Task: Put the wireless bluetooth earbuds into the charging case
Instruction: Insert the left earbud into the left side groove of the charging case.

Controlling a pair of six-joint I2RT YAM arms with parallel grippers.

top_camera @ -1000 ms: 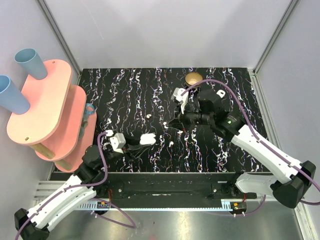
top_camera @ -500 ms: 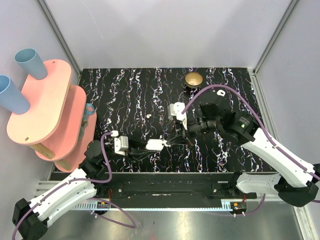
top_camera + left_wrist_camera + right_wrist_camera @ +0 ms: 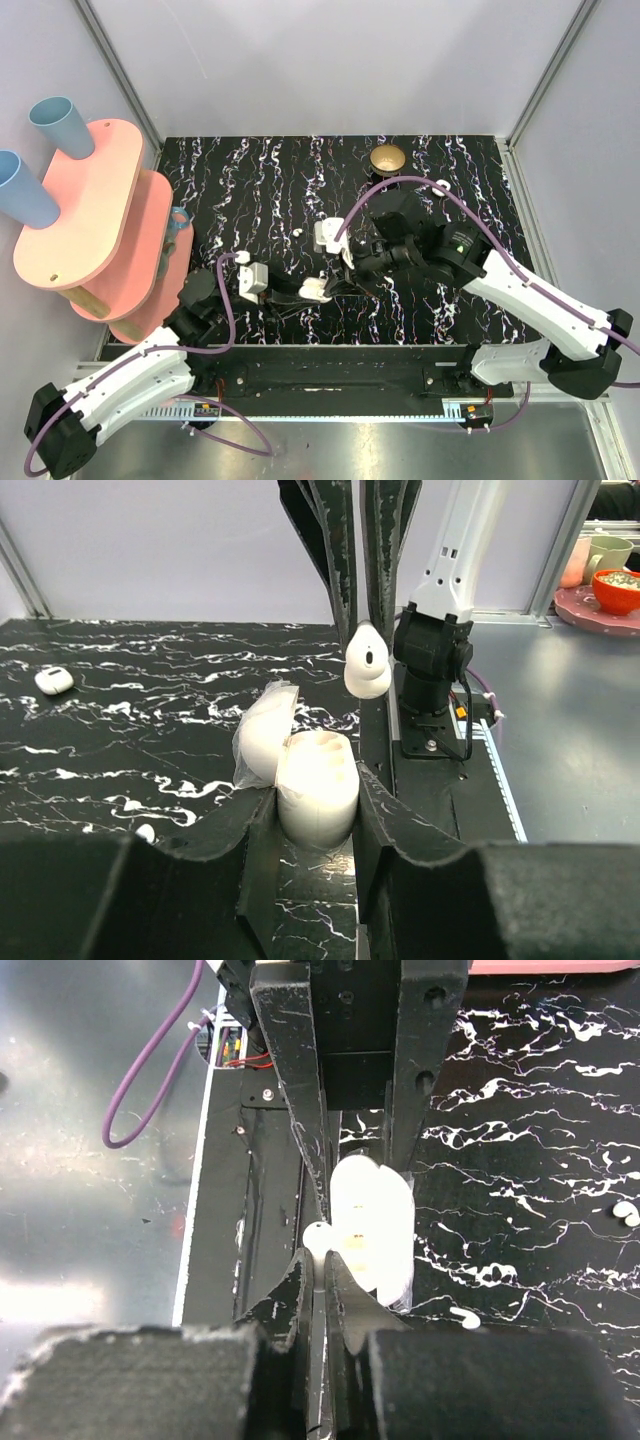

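My left gripper [image 3: 315, 812] is shut on the charging case [image 3: 316, 785], a white rounded case with its lid [image 3: 262, 730] hinged open to the left. Just above the case's right edge hangs one of the wireless bluetooth earbuds [image 3: 368, 660], clear of the case and pinched by my right gripper [image 3: 322, 1270], which is shut on its stem. From the right wrist, that earbud [image 3: 320, 1238] sits beside the case [image 3: 372, 1225]. In the top view both grippers meet near the front middle of the table [image 3: 316, 290]. A second earbud [image 3: 55, 680] lies loose on the tabletop.
A gold round dish [image 3: 387, 158] stands at the back of the black marbled table [image 3: 250, 190]. A pink three-tier shelf [image 3: 95, 215] with blue cups [image 3: 60, 125] stands on the left. The table's front rail [image 3: 330, 365] lies just in front of both grippers.
My right gripper has carried the earbud left and toward the front edge, ending over the case. My left gripper has shifted the case slightly right to meet it.
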